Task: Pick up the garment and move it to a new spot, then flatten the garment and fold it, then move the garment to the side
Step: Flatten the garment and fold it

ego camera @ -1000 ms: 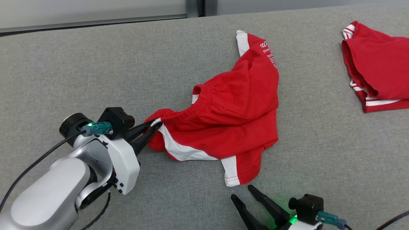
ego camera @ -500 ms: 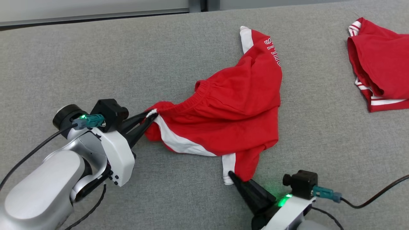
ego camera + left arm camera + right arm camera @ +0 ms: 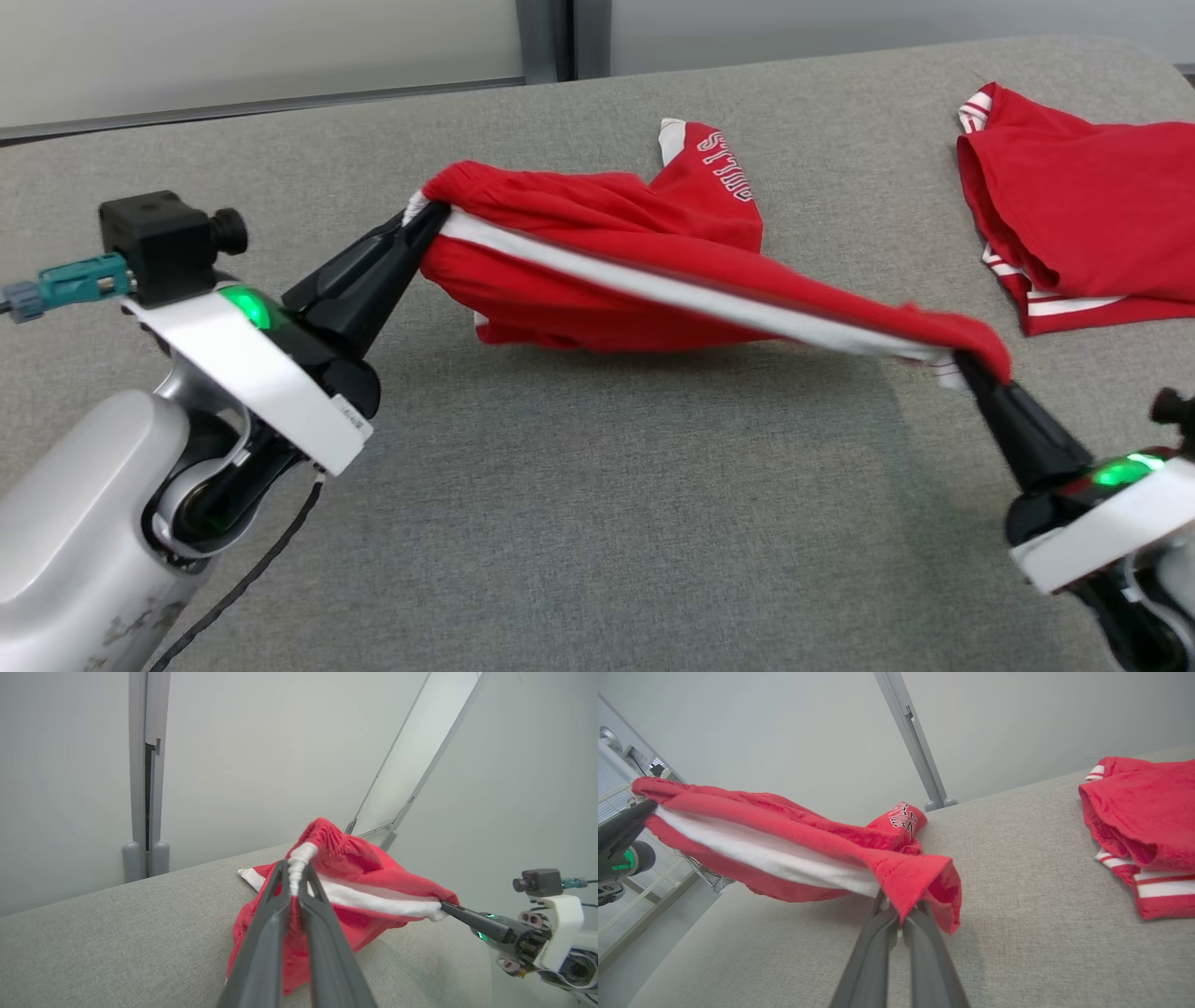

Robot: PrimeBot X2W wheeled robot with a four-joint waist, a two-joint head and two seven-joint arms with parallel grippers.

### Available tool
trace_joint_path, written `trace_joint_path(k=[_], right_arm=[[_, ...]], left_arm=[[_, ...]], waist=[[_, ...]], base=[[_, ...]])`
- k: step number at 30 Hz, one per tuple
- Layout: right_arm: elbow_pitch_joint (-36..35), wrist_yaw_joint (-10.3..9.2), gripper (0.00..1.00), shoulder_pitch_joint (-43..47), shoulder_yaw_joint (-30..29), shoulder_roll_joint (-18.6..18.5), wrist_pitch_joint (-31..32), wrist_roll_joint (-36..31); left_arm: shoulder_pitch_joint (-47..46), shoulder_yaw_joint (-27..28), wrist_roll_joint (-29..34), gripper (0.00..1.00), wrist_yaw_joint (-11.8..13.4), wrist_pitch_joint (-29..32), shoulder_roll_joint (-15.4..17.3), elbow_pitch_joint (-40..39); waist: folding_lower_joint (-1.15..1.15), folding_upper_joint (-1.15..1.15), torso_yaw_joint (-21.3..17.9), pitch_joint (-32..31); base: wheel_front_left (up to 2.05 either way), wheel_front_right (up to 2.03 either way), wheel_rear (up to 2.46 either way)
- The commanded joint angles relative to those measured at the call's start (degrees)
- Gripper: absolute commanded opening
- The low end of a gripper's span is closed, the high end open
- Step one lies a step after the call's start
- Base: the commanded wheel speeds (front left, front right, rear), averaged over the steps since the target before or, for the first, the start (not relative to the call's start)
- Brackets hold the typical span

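your right gripper has just snapped shut on the leg hem of the red shorts; the left gripper stays pinched on the waistband. they now hang stretched across mid-frame, mostly off the grey surface, ready to move.

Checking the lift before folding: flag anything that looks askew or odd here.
The red shorts hang bunched and twisted between the left gripper and right gripper, stretched along the white stripe, while the lettered leg rests on the grey table. A second red garment lies folded at the far right.
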Motion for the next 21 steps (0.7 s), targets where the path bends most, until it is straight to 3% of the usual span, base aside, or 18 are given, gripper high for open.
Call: trace_joint_path(k=[1,6,13,15,21], right_arm=[[-0.97,-0.01,0.00,0.13,-0.34,-3.37,1.11,2.55],[-1.03,-0.02,0.00,1.01,1.80,-6.67,5.08,6.87],[1.84,-0.01,0.00,0.85,7.13,-3.19,3.51,7.81],[1.11,-0.02,0.00,0.42,7.14,-2.76,2.63,10.01],[-5.43,-0.01,0.00,-6.06,3.47,-7.06,1.94,15.93]], left_arm=[[1.80,1.22,-2.79,0.00,0.01,0.64,1.34,-1.01],[4.23,1.12,-4.55,0.00,0.95,1.52,2.32,-1.31],[6.81,-0.15,-4.41,0.00,0.45,-0.77,1.30,1.56],[6.42,0.28,-5.81,0.00,0.25,-1.28,1.01,1.87],[0.73,1.46,-11.19,0.00,-0.09,2.13,1.27,-0.96]], waist=[[0.00,0.00,0.25,-0.61],[0.00,0.00,1.37,-0.51],[0.00,0.00,2.77,1.10],[0.00,0.00,2.75,1.11],[0.00,0.00,1.78,0.81]], base=[[0.00,0.00,0.00],[0.00,0.00,0.00],[0.00,0.00,0.00],[0.00,0.00,0.00],[0.00,0.00,0.00]])
